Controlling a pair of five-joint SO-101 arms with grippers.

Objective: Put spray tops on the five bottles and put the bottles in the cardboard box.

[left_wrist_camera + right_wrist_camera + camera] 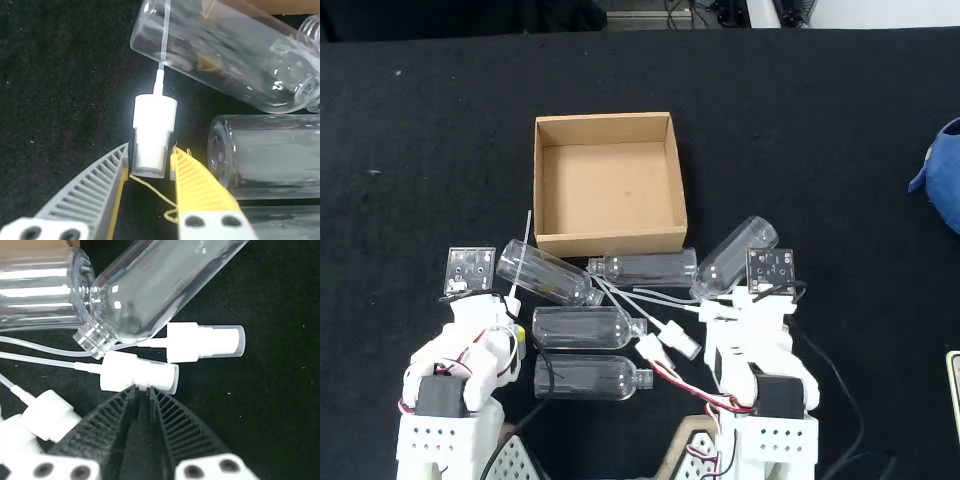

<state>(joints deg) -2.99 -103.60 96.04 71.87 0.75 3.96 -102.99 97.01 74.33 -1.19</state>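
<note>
The left gripper (150, 151) has its fingers (197, 185) clamped on the head end of a spray top (154, 125). That leaves the collar and dip tube free, pointing off toward 12 o'clock in the high view (the sensible grip, I judge, for feeding the tube into a neck). The tube lies across the tilted bottle (225, 55), whose open neck faces about 4 o'clock, so top and neck are not yet lined up.

The right gripper (141, 391) has its fingers drawn together with only a sliver between them. Its tips touch the side of a second spray top (137, 374) lying on the desk (280, 415). Whether they nip its edge I cannot tell.

The five bottles (585, 327) lie capless on their sides at 6 o'clock of the cardboard box (608, 120), the farthest ones just beside its near wall. None is in the box yet.
</note>
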